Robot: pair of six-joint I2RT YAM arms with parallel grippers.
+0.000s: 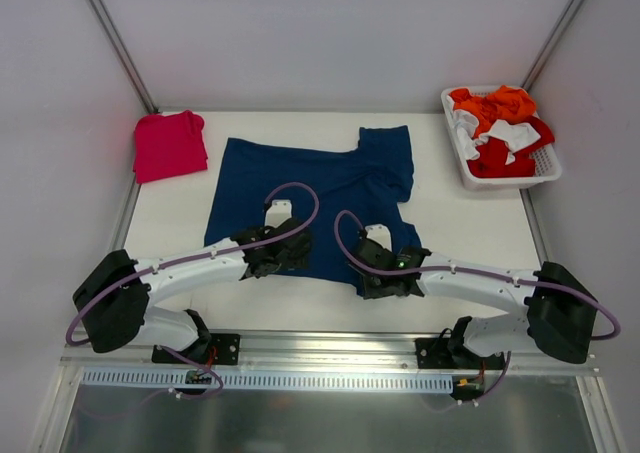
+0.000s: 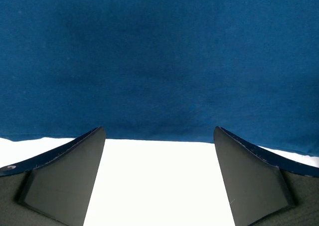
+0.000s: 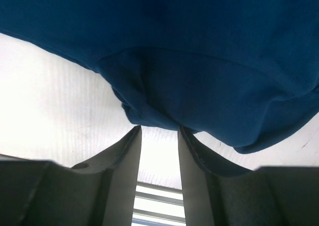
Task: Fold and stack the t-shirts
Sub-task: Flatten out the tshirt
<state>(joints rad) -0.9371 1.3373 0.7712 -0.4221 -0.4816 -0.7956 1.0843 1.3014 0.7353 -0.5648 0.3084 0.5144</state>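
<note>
We are starting with the left pincer [image 2: 158, 134]. Its jaws are standing wide apart, released, gripping nothing, and hovering right at the near hem of the navy t-shirt [image 2: 159, 61], with bare counter [image 2: 154, 186] showing between them. The right pincer [image 3: 158, 130] is narrowed to a slim gap with a bunch of navy cloth sitting at its tips, and we cannot tell whether it is truly clenching that bunch.

In the top view both pincers are working along the lower edge of the navy shirt, which is lying spread across the middle of the frame. We are judging that its first fold is just beginning. The next move is calling for a firm hold on the hem at both sides before the hem is carried toward the collar.

The pinkish-red t-shirt [image 1: 168, 145] is lying folded at the upper left, well apart. A basket [image 1: 515, 180] of other clothes is sitting at the upper right, out of the fold's path. The navy cloth bunched at the shirt's upper right could be spoiling a clean fold.
</note>
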